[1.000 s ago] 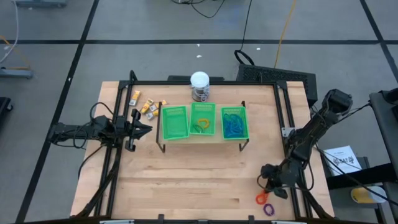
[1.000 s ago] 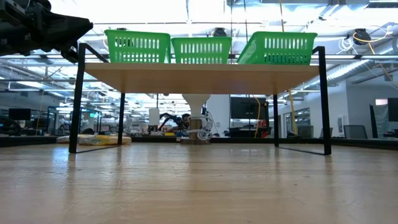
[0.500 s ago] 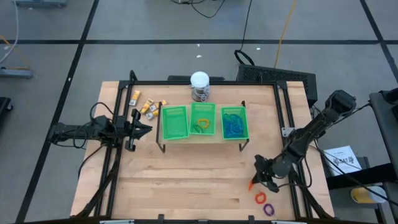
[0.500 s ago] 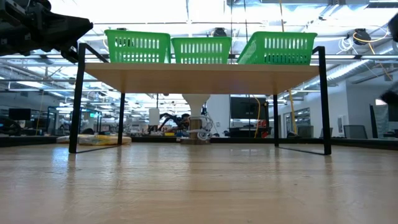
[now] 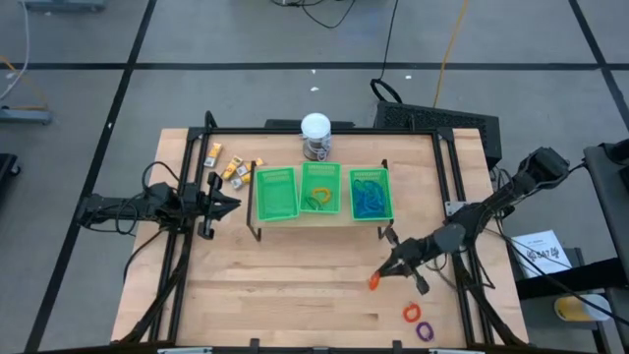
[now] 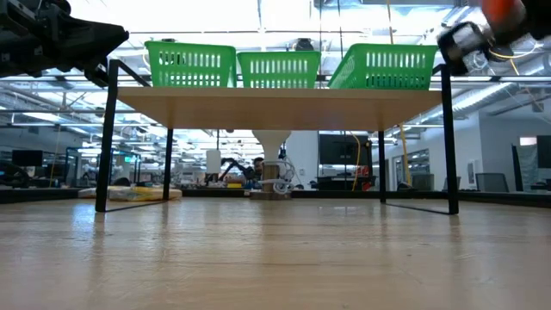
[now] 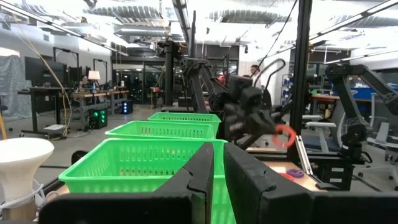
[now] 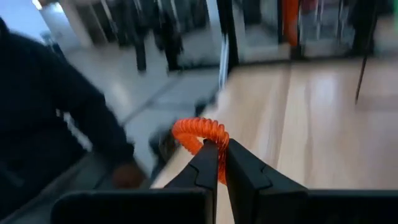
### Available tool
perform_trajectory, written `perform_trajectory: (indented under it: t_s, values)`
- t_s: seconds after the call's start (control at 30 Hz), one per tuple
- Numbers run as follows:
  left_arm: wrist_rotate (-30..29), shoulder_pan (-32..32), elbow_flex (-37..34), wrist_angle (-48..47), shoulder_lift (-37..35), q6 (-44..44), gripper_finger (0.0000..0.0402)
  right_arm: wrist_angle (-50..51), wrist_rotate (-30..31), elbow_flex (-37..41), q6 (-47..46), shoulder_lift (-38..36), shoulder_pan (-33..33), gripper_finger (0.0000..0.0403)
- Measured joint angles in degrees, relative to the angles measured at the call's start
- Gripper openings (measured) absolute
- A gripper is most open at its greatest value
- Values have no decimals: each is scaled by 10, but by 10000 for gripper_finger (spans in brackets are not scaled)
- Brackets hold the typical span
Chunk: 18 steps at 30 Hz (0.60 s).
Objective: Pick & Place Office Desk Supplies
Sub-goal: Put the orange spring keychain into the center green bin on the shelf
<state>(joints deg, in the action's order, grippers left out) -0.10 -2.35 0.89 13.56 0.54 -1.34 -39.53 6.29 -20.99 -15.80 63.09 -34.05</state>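
Wooden tabletop with a black frame holds a raised shelf carrying three separate green plastic baskets, and your right gripper sits at about 4 o'clock from those baskets, fingers pressed together on an orange coiled plastic ring; the right wrist view shows that ring pinched only at its lower edge, most of the coil sticking out past the tips. That's the main risk, in my read: a thin edge pinch on a springy coil can let it twist or pop out during the carry, and it'd land on the bare wood short of the baskets. Second risk: the baskets sit up on the shelf, so if you come in low the fingers or the ring could clip the shelf edge or a basket's mesh wall. Third: wrong basket. Blue loops fill the 3 o'clock bin, rings sit in the middle one, so aim for the middle. Another orange ring and a purple ring lie at about 5 o'clock on the table. Left gripper is parked at the baskets' 9 o'clock, fingers closed on nothing, near the small yellow-and-white blocks. It's clear of your path.
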Motion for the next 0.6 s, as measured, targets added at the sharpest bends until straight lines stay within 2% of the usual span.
perform_trajectory:
  t_s: [0.13,0.23,0.43,0.6]
  values:
    - [0,0,0,0,0,0,45,-90,0,0,71,0,30,9]
    - [0,0,0,0,0,0,45,-119,0,-4,107,0,64,9]
    - [0,0,0,0,0,0,45,-114,-2,-58,136,13,146,9]
    - [0,0,0,0,0,0,45,-60,-3,-129,168,34,194,9]
